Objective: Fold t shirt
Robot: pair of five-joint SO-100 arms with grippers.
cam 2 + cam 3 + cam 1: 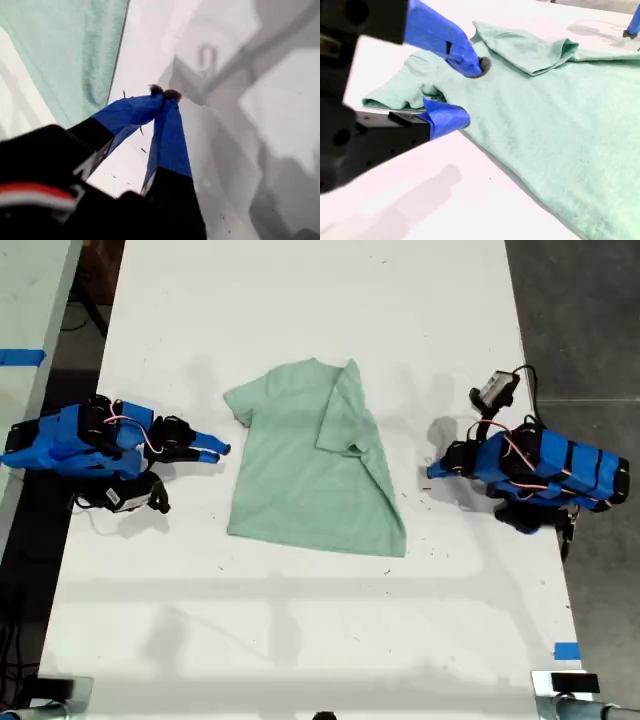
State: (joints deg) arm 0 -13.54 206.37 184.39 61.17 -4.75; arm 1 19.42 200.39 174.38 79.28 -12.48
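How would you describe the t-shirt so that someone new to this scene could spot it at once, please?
On the white table, look midway between the two blue arms: the t-shirt lies there. It is the only soft, pale mint-green thing, with one side and sleeve already folded over onto its body, towards the exterior view's right.

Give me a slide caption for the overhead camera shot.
Mint t shirt on a white table, one side folded inward, a blue arm resting at each side.

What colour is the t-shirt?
Plain pale mint green t-shirt, no pattern; clearest in the exterior view.
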